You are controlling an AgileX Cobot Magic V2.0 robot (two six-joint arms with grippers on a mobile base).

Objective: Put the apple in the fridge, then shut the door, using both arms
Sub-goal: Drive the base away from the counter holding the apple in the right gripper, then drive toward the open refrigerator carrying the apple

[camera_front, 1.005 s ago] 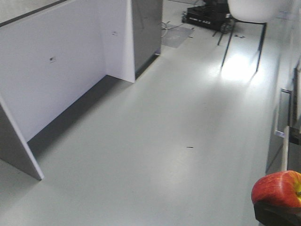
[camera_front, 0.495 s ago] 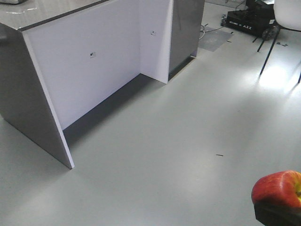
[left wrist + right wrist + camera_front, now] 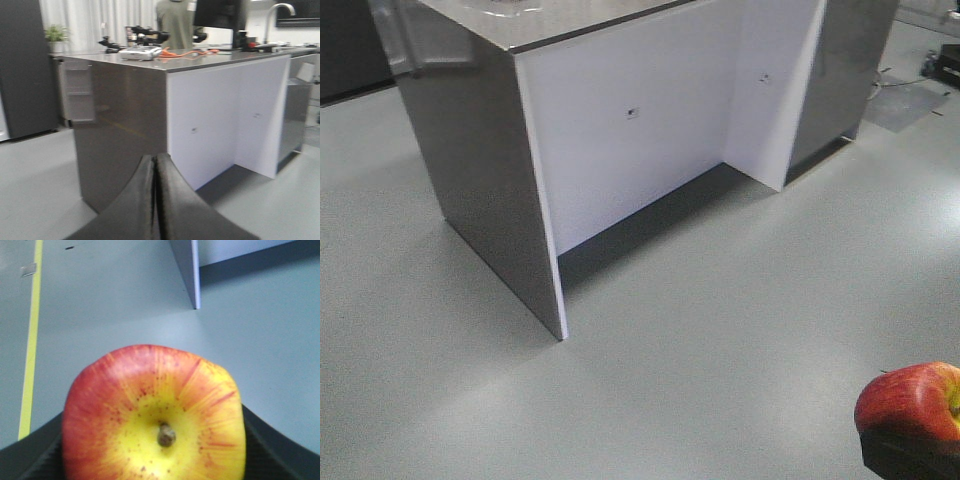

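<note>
The red and yellow apple [image 3: 155, 415] fills the right wrist view, stem end towards the camera. My right gripper [image 3: 155, 450] is shut on it, its black fingers [image 3: 30, 460] showing at either side. The front view has the apple [image 3: 910, 398] low at the right, above the right gripper [image 3: 912, 455]. My left gripper [image 3: 155, 167] is shut with nothing in it, held in the air facing the counter. A tall dark grey fridge [image 3: 20, 65] stands at the far left. A pale shape with shelf bins [image 3: 77, 92] shows at the counter's end; whether it is the door or a reflection I cannot tell.
A dark grey counter island [image 3: 490, 170] with a white recessed front [image 3: 650, 130] stands ahead on the grey floor [image 3: 700, 350]. On its top [image 3: 200, 59] lie devices and an orange cable; a person [image 3: 176, 22] stands behind it. A yellow floor line [image 3: 29, 350] runs at the left.
The front view has swung left: the counter island has slid right and now fills the upper frame, and the chair is gone, with only the edge of the equipment still showing. The apple stays in my right gripper.
</note>
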